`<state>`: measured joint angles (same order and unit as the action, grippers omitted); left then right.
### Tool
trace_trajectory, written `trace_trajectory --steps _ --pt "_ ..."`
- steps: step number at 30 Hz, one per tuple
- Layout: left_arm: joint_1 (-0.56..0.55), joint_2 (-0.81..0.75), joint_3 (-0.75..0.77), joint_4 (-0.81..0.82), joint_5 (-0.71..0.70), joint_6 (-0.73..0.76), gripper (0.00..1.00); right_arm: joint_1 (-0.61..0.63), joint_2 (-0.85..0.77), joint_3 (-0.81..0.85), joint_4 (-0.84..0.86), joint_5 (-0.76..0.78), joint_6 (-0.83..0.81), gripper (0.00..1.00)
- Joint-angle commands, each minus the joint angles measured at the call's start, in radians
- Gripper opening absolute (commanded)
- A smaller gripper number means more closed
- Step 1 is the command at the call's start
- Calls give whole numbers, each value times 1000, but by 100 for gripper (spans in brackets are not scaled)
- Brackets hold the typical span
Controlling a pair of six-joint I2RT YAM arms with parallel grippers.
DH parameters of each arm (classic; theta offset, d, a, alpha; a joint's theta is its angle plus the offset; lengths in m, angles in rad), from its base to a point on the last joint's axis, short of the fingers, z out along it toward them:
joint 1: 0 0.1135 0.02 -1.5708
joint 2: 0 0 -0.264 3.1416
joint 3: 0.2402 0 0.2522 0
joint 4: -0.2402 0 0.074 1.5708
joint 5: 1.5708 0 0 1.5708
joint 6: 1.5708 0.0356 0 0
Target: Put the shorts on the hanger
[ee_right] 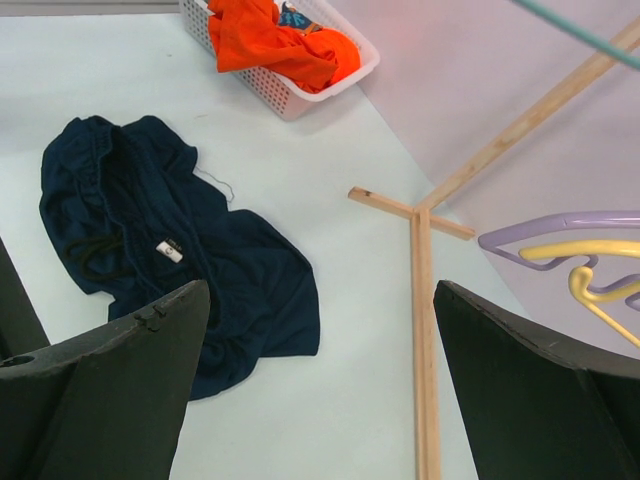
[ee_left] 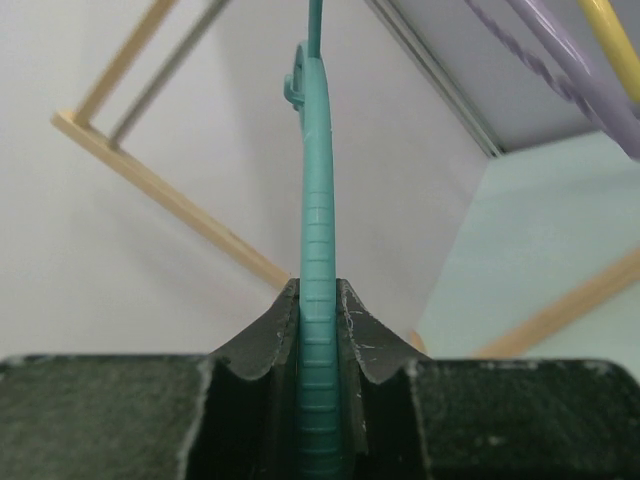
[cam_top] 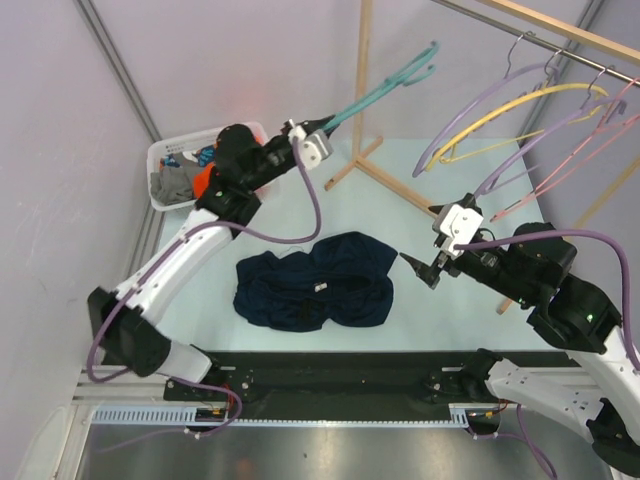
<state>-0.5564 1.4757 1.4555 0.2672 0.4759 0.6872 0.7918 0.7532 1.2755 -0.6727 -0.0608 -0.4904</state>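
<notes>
The navy shorts [cam_top: 315,282] lie crumpled on the pale table, white tag up; they also show in the right wrist view [ee_right: 170,250]. My left gripper [cam_top: 312,142] is raised at the back and shut on one arm of the teal hanger [cam_top: 385,85], which points up and to the right with its hook at the top. In the left wrist view the teal hanger [ee_left: 318,300] is clamped between my jaws. My right gripper [cam_top: 425,268] is open and empty, hovering just right of the shorts.
A white basket [cam_top: 165,160] with orange and grey clothes stands at the back left, also seen in the right wrist view [ee_right: 290,95]. A wooden rack [cam_top: 375,165] stands at the back, its rail carrying purple [cam_top: 490,110], yellow [cam_top: 530,100] and pink [cam_top: 585,150] hangers.
</notes>
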Motion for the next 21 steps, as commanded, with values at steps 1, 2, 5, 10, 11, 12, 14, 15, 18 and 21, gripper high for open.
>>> trace_trajectory --steps 1,2,5,10,11,12,14,15,18,21 --pt "84 -167 -93 -227 61 -110 0 -2 8 18 65 -10 -19 100" --pt "102 -216 -116 -255 79 -168 0 -2 12 19 74 -22 -28 100" --pt "203 -282 -156 -390 222 -292 0 -2 34 21 104 -57 -49 100" --pt "416 -465 -330 -500 426 -492 0 0 78 22 154 -91 -50 99" --pt "443 -494 -360 -506 504 -520 0 -2 96 22 159 -112 -40 99" --pt "481 -565 -389 -514 542 -528 0 -2 104 22 166 -129 -37 98" --pt "516 -630 -453 -531 596 -548 0 -2 120 22 174 -181 -50 98" --pt "541 -656 -469 -555 643 -551 0 -2 139 21 197 -195 -54 97" --pt "553 -729 -507 -635 717 -561 0 0 173 22 220 -276 -120 93" --pt "553 -802 -535 -690 779 -551 0 0 205 21 213 -349 -157 89"
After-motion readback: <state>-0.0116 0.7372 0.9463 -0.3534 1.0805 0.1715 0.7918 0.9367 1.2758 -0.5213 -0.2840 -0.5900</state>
